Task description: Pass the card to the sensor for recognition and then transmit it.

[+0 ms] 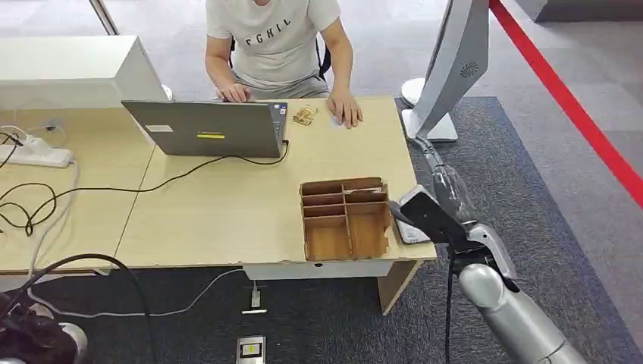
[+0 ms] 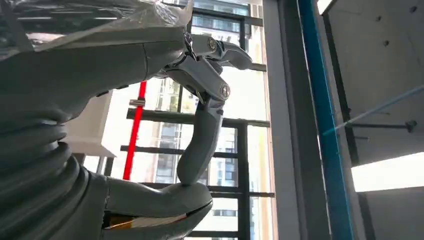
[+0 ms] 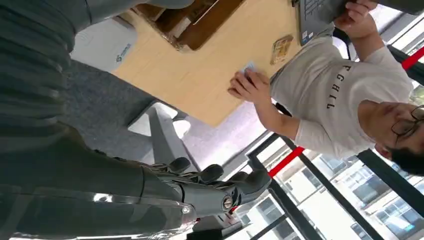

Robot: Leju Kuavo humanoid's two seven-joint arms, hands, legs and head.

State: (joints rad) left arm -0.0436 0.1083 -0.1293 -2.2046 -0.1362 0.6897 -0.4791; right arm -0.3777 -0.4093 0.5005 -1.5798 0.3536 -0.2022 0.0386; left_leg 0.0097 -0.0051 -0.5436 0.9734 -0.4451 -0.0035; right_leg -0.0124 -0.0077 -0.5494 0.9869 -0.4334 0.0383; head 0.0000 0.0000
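Observation:
A small pale card lies on the far side of the table under a person's hand; in the right wrist view the card peeks out beneath those fingers. A flat white device with a blue logo, apparently the sensor, sits on the table's near right corner, and the right wrist view also shows the device. My right hand hovers just off that corner above the carpet, fingers stretched out and holding nothing. My left hand is raised toward the windows, one finger curled down to the thumb, with nothing in it.
A brown cardboard divider box stands left of the white device. An open laptop with a cable, a gold wrapper and a power strip are on the table. A white stand rises by the table's right end.

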